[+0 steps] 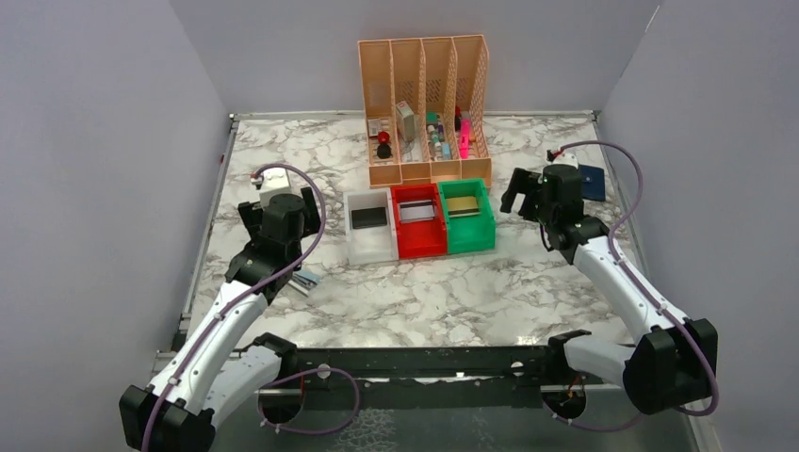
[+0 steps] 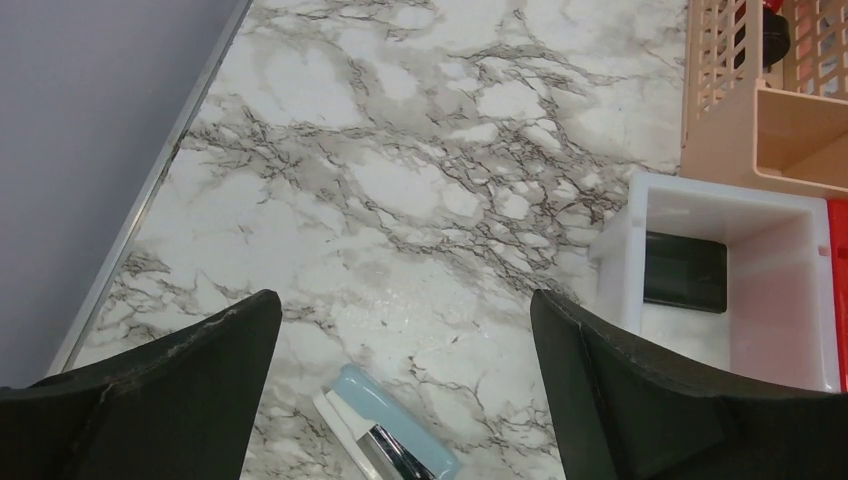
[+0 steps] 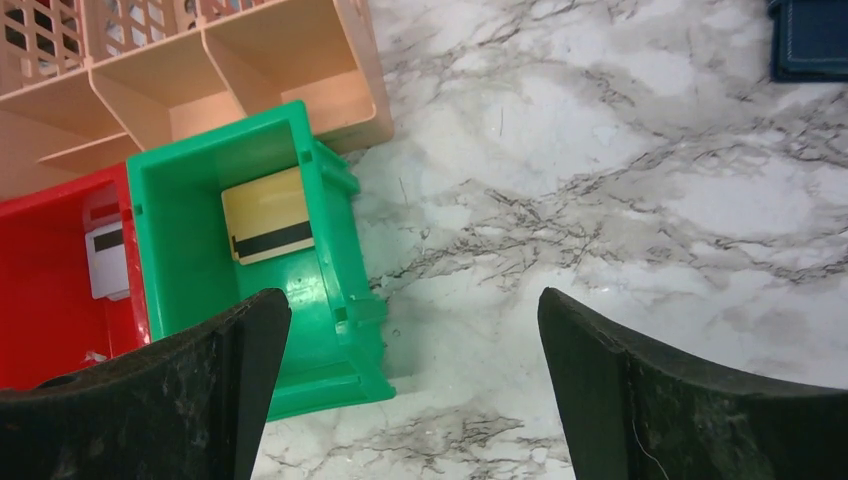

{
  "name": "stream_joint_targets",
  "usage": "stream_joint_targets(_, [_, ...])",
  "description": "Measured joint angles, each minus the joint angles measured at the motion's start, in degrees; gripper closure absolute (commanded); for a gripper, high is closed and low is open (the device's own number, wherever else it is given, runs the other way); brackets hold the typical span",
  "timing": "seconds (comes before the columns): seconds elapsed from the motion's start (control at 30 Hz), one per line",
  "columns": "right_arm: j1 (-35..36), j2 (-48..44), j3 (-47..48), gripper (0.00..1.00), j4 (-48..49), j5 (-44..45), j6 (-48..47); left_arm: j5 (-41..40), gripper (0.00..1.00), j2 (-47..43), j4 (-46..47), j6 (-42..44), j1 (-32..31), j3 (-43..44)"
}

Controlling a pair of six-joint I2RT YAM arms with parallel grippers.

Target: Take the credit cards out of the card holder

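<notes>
Our left gripper point(image 2: 405, 330) and right gripper point(image 3: 412, 320) both gape wide, empty; the card holder point(image 1: 592, 182) lies flat at the far right; credit cards point(image 3: 268, 228) lie in the bins point(image 1: 468, 237); we judge them light, stiff, slick, best pinched by an edge.

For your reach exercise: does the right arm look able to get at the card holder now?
Probably yes: the card holder lies on bare table close beside the right gripper, which is open, with nothing between them.
</notes>
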Motion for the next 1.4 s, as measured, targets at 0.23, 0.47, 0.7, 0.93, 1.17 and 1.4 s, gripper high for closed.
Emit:
stream_joint_targets(0.23, [-1.1, 1.9, -1.6, 0.01, 0.0, -3.1, 2.4, 0.6, 0.01, -1.3, 1.0, -0.9, 0.6, -1.5])
stream_joint_targets(0.47, [-1.3, 6.5, -1.7, 0.01, 0.0, -6.6, 3.7, 9.3, 0.01, -6.6, 4.3, -1.1, 2.7, -4.9])
stream_joint_targets(0.7, [-1.5, 10.0, -1.4, 0.01, 0.0, -9.0, 4.5, 22.3, 0.01, -13.2, 6.1, -0.4, 5.6, -5.6])
stream_joint_targets(0.93, [-2.3, 17.4, 4.9, 0.01, -3.1, -0.7, 4.8, 25.5, 0.01, -11.3, 5.6, -0.2, 6.6, -5.7])
stream_joint_targets(1.17, [-6.9, 24.8, 15.0, 0.01, -4.1, 5.5, 4.5, 26.0, 0.01, -9.9, 3.6, -0.4, 8.5, -6.1])
stream_joint_targets(1.4, [-13.6, 33.7, 27.1, 0.01, -5.6, 8.2, 5.0, 25.8, 0.03, -11.9, 3.6, -0.1, 8.9, -7.0])
